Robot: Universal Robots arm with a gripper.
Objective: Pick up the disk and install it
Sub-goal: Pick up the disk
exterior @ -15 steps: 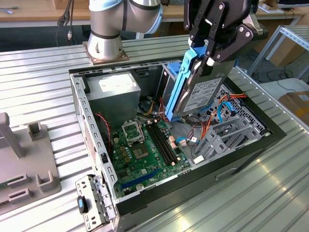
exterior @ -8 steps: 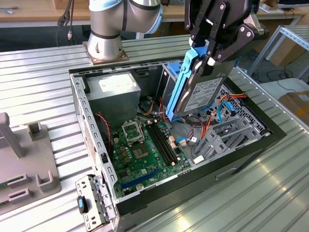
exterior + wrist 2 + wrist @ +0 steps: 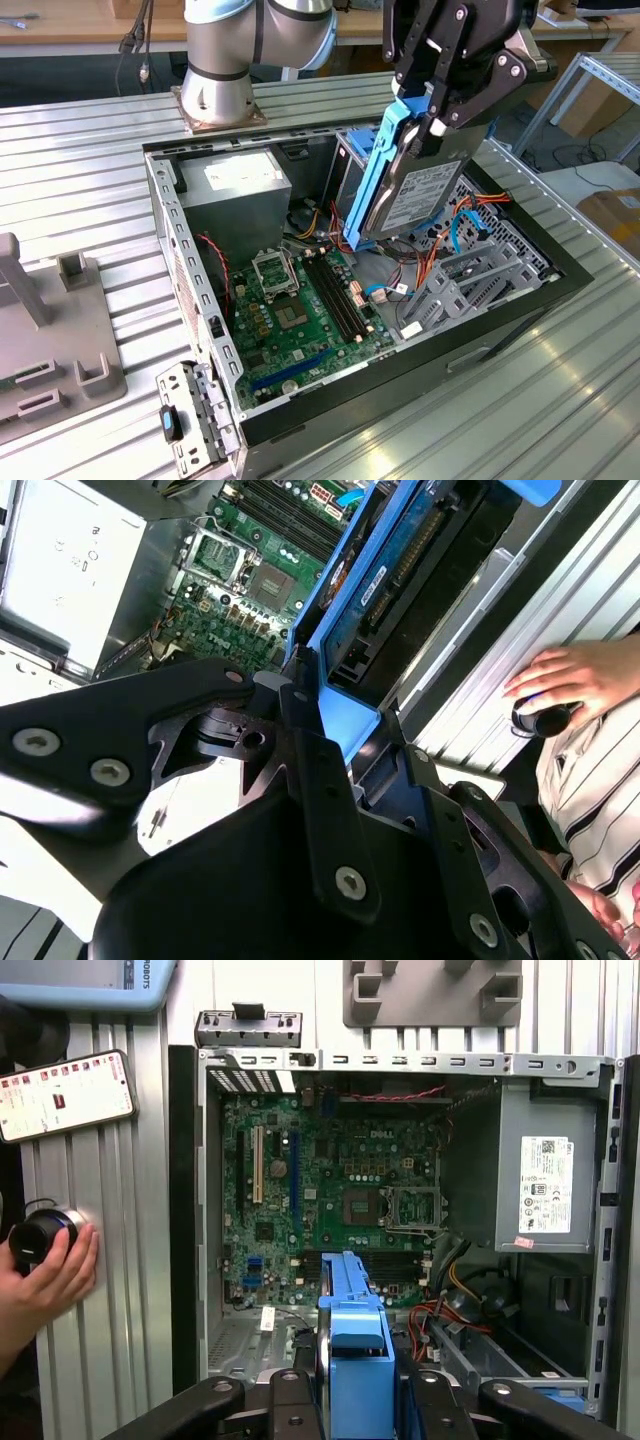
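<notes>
Blue-framed silver disk (image 3: 425, 195), green motherboard (image 3: 300, 310), seemingly striped sleeve (image 3: 592, 790).

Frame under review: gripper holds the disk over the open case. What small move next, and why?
Probably a slow, short shift to the right in the exterior view, at about the same height, grip kept shut. The gripper clamps the disk by its blue frame, tilted, above the open computer case, its lower end not yet seated and close over loose cables, so a careful sideways shift seems safest.
</notes>
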